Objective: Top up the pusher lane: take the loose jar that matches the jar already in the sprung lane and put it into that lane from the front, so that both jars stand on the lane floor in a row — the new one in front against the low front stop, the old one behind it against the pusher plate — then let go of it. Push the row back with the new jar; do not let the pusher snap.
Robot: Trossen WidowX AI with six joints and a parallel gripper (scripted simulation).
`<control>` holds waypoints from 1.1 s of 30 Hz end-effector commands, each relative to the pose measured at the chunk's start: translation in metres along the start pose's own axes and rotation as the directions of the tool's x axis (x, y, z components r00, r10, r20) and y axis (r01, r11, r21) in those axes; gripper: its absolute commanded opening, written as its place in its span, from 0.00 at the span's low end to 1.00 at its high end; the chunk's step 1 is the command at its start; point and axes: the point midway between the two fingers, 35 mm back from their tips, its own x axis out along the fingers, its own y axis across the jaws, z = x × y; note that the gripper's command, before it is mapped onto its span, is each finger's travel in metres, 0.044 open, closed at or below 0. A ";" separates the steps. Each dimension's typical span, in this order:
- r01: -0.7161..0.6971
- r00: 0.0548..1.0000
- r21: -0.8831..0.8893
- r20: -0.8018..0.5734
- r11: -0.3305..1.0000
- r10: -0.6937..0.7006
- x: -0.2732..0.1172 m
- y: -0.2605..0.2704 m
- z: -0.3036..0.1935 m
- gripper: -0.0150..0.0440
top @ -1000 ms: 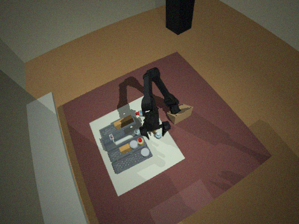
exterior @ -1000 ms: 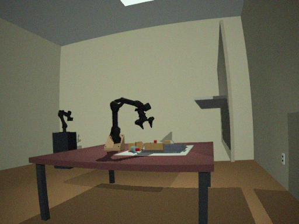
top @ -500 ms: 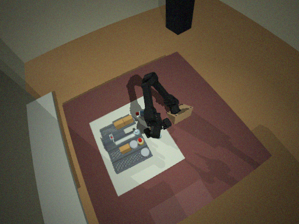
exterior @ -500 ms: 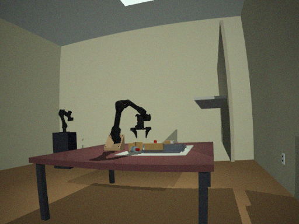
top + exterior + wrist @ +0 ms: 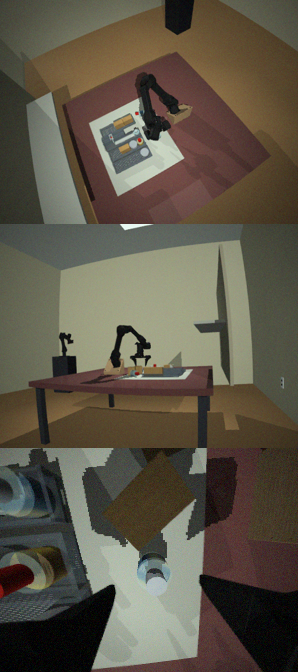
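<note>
dark red bench (image 5: 233, 157) (image 5: 122, 386) w/ white mat (image 5: 128, 186) (image 5: 171, 378) (image 5: 145, 648), pale walls; arm (image 5: 146, 100) (image 5: 117, 343) arched over mat, fingers (image 5: 141, 364) pointing down, wide open, nothing held.

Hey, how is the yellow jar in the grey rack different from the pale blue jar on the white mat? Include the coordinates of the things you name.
The yellow jar (image 5: 140, 143) (image 5: 47, 567) has a red top (image 5: 139, 140) (image 5: 155, 365) (image 5: 16, 580); the pale blue jar (image 5: 159, 136) (image 5: 142, 573) has a whitish one (image 5: 157, 586). The yellow jar is in the grey rack (image 5: 128, 163) (image 5: 174, 371) (image 5: 45, 607); the pale blue jar is loose on the white mat (image 5: 137, 178) (image 5: 187, 373) (image 5: 155, 643). Both have a narrower top.
</note>
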 end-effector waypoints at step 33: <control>-0.007 1.000 -0.002 0.004 1.000 0.007 0.033 0.001 0.001 0.52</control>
